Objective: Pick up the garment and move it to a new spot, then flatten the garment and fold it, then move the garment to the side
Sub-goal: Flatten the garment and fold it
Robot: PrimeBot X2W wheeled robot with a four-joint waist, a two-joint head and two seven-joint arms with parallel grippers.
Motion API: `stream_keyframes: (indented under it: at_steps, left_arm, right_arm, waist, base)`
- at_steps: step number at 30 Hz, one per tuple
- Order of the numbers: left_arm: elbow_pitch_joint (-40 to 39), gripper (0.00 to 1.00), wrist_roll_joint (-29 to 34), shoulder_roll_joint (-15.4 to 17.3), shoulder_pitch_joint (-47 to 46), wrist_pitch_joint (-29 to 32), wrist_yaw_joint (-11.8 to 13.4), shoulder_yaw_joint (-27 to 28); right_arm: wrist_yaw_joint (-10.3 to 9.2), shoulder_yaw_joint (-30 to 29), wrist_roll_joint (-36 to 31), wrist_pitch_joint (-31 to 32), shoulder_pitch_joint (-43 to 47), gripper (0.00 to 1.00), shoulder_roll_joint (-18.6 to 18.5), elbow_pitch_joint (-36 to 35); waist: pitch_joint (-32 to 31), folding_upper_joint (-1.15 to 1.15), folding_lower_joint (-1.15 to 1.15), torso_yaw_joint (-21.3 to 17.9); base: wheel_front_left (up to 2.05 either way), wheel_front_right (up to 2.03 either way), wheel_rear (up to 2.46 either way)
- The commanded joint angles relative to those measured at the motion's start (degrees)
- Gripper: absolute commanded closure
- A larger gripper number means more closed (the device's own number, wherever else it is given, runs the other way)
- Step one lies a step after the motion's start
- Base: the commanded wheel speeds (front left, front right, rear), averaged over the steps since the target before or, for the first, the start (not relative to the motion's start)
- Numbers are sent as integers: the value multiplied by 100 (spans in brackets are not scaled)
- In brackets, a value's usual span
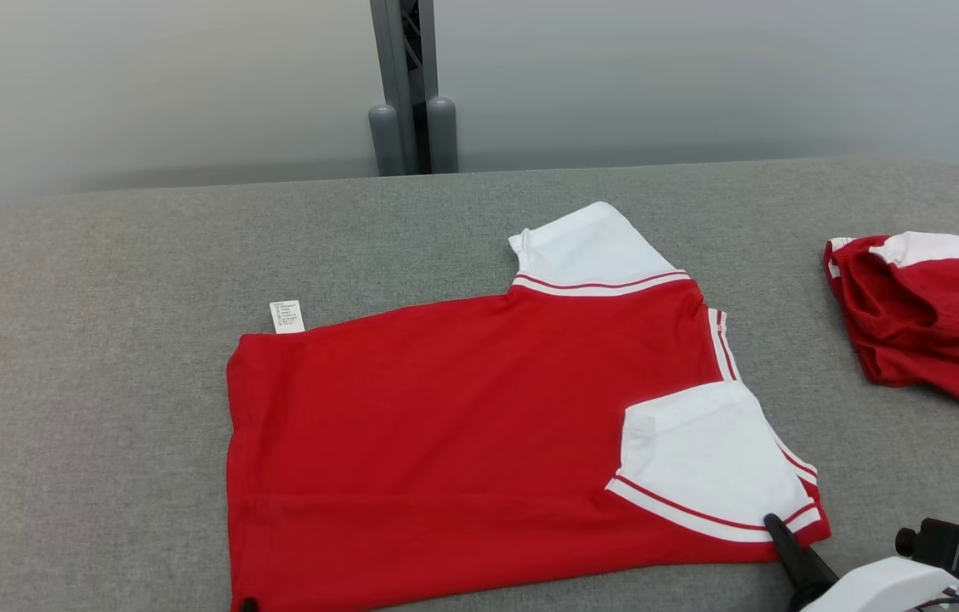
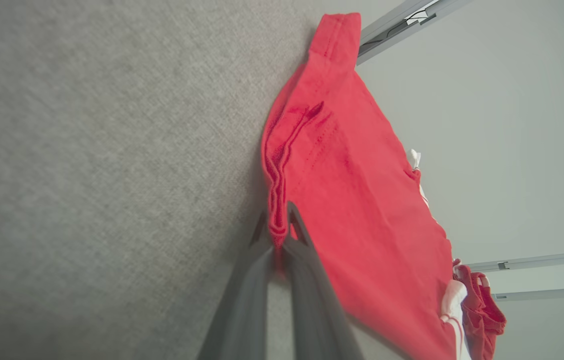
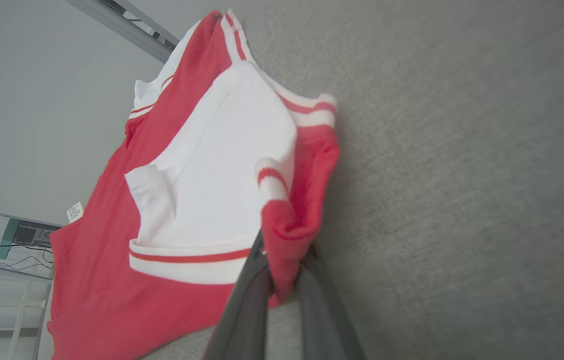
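Garment [image 1: 445,425] corners between left, right jaws

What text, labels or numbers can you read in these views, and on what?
Care tag sticking out at the edge of the red shirt: rows of small print, too small to read.
No other words, brands or numbers can be read on the shirt, the second red-and-white garment or the grey table.

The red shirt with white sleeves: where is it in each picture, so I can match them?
Head view: the red shirt with white sleeves lies spread across the middle.
Left wrist view: right of centre, its hem pinched by the left fingers.
Right wrist view: left and centre, a corner pinched by the right fingers.
Shared landmark: the grey fabric tabletop.
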Motion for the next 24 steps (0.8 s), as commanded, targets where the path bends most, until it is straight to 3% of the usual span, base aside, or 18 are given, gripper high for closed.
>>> stream_keyframes:
  at_steps: [1, 10, 11, 13, 14, 15, 24]
  left_arm:
    - [41, 100, 12, 13, 63, -29, 23, -4]
    - [419, 100, 85, 4, -129, -51, 11, -54]
    - [447, 85, 86, 5, -145, -53, 2, -48]
    - [475, 39, 102, 22, -151, -71, -16, -26]
    - [477, 4, 113, 39, -135, -86, -23, -9]
    - [475, 0, 115, 59, -111, -98, -22, 13]
    - [50, 0, 414, 353, 116, -177, 149, 148]
  right_arm:
    - [1, -95, -100, 72, 68, 100, 53, -10]
    - [1, -264, -450, 260, -4, 100, 251, 217]
    - [1, -285, -484, 258, -10, 77, 268, 251]
    - [1, -336, -551, 247, 6, 32, 289, 305]
    - [-1, -362, -582, 237, 26, 0, 298, 328]
    - [-1, -396, -610, 225, 54, 0, 303, 350]
    - [1, -821, -788, 217, 211, 0, 207, 136]
  waist:
    - [-24, 0, 0, 14]
    - [-173, 0, 0, 32]
    - [-190, 0, 0, 26]
    - [-218, 0, 0, 14]
    - [-232, 0, 0, 6]
    - [-243, 0, 0, -3]
    - [-339, 0, 0, -88]
  base:
    - [0, 0, 0]
    - [0, 0, 0]
    - [0, 0, 0]
    - [0, 0, 0]
    - [0, 0, 0]
    - [0, 0, 0]
    - [0, 0, 0]
